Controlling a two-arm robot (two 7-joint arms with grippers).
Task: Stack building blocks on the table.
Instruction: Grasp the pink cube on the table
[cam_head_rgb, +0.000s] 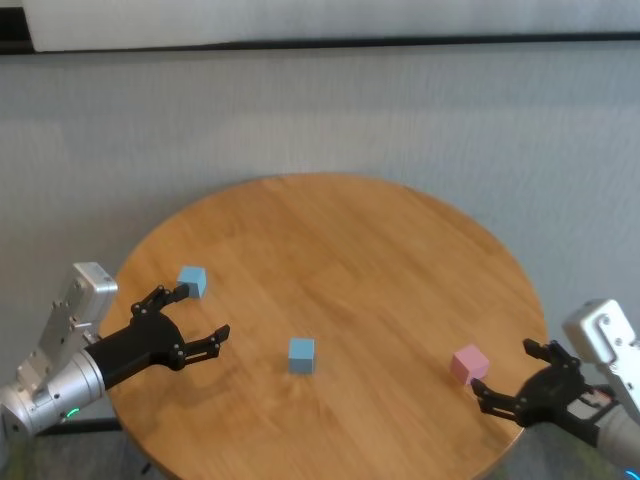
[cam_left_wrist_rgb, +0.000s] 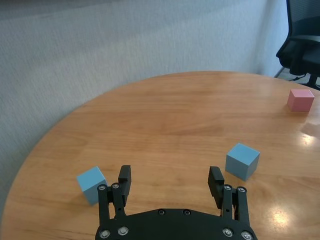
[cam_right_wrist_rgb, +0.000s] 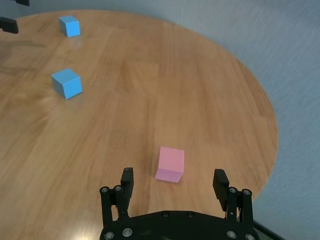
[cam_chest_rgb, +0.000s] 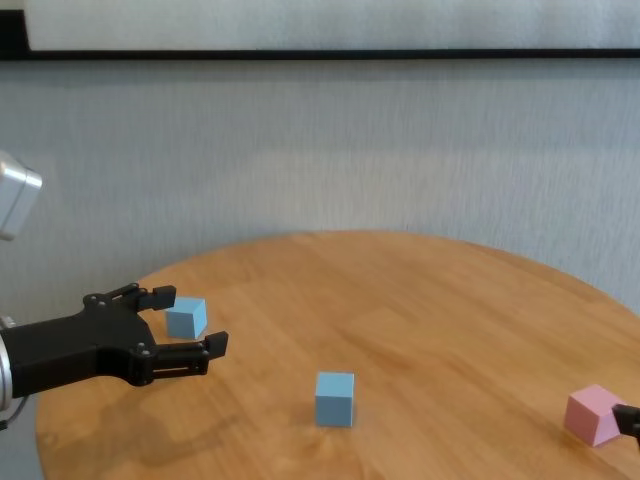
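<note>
Stacking not started: all three blocks lying single and apart on the table (cam_head_rgb: 340, 240).
Left gripper (cam_head_rgb: 198, 313) wide open, empty, just beside far blue block (cam_head_rgb: 192, 281); middle blue block (cam_head_rgb: 301, 354) well apart from both grippers. Right gripper (cam_head_rgb: 508, 372) wide open, empty, pink block (cam_head_rgb: 469, 364) just ahead of open jaws, not touching. Every pick and placement left.

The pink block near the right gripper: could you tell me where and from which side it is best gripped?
Grip the pink block across two opposite vertical faces, probably from above. It rests flat on the table, turned slightly askew, so the open right gripper beside it should rotate to match those faces.
</note>
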